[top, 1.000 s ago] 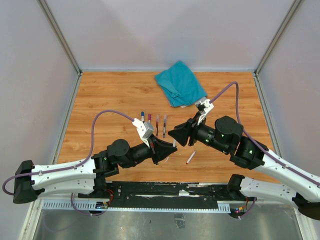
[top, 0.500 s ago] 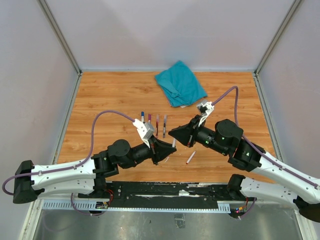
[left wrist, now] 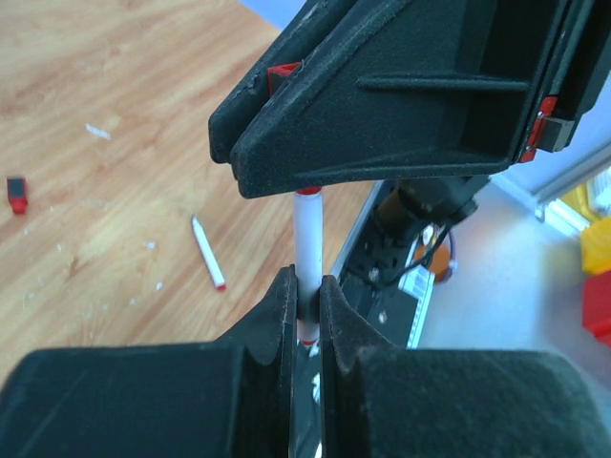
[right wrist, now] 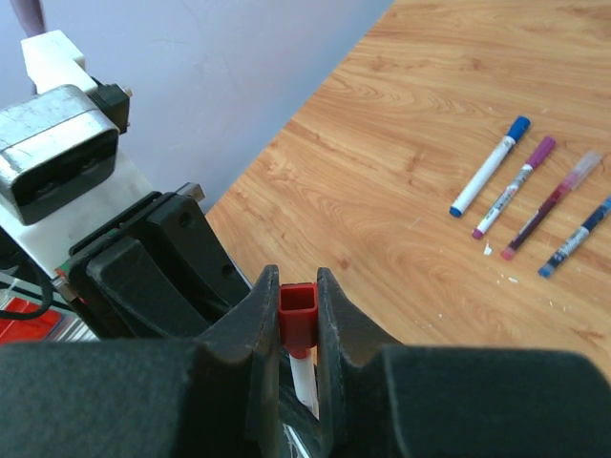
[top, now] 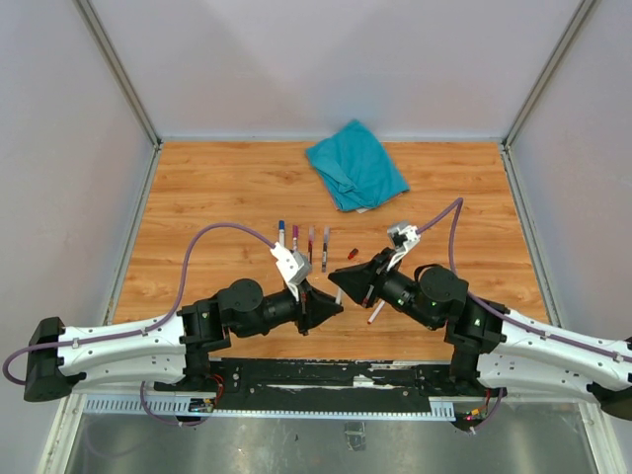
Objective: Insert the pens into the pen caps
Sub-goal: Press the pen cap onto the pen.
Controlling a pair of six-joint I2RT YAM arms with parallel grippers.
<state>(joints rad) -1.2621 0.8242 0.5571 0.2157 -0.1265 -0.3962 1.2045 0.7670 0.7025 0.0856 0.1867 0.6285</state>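
Note:
My left gripper [left wrist: 306,296] is shut on a white pen [left wrist: 307,243] that stands upright, red collar at its top. Right above it my right gripper [right wrist: 297,286] is shut on a red pen cap [right wrist: 297,315]. The pen's barrel [right wrist: 302,377] comes out of the cap's lower end. In the top view both grippers [top: 329,301] [top: 342,278] meet near the table's front middle. Another red-tipped pen [top: 375,313] lies loose beside them. A second red cap [top: 353,254] lies on the wood just behind.
Several capped pens [top: 281,233] [top: 325,247] lie in a row behind the grippers on the wooden table [top: 217,188]. A crumpled teal cloth [top: 355,163] sits at the back. Tiny white scraps [left wrist: 97,131] dot the wood.
My right arm has swung down and left onto the pen's top, and its jaws have closed on the red cap. The left arm shifted slightly. A red cap behind is now uncovered.

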